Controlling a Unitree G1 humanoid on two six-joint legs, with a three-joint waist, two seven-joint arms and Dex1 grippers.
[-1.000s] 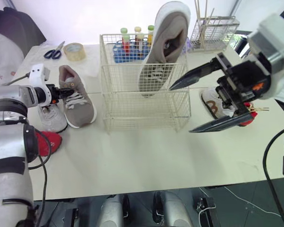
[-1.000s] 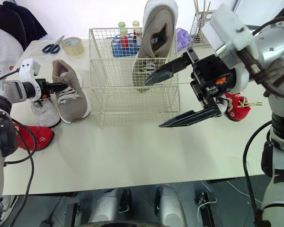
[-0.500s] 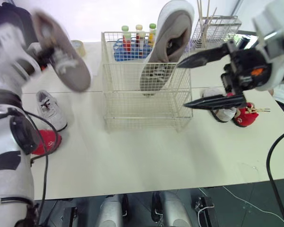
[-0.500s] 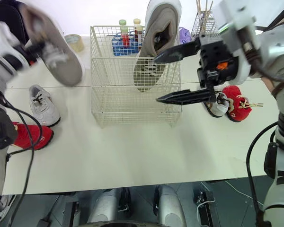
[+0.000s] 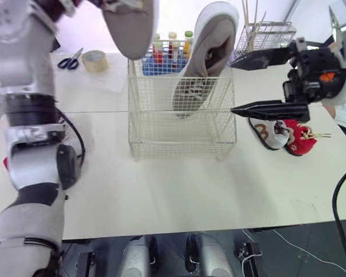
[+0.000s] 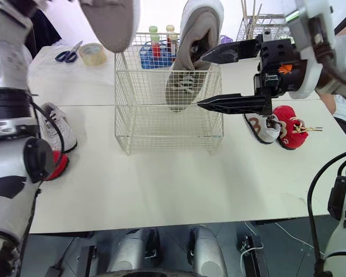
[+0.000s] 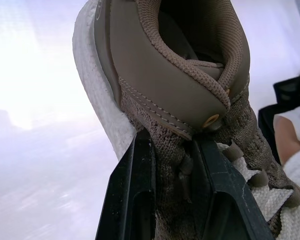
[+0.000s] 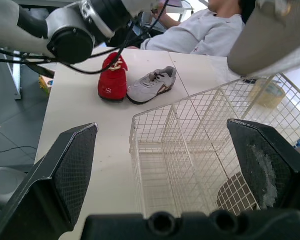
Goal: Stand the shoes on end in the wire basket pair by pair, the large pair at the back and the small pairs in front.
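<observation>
large shoe (image 5: pixel 130 26) now off table (image 5: pixel 179 190), above wire basket (image 5: pixel 179 130), clamped in my left gripper (image 7: pixel 173 144) (right gripper (image 5: pixel 232 86) gapes wide); insertion next.

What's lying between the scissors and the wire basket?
A roll of tape, just beside the scissors and short of the wire basket, in the left eye view.
</observation>
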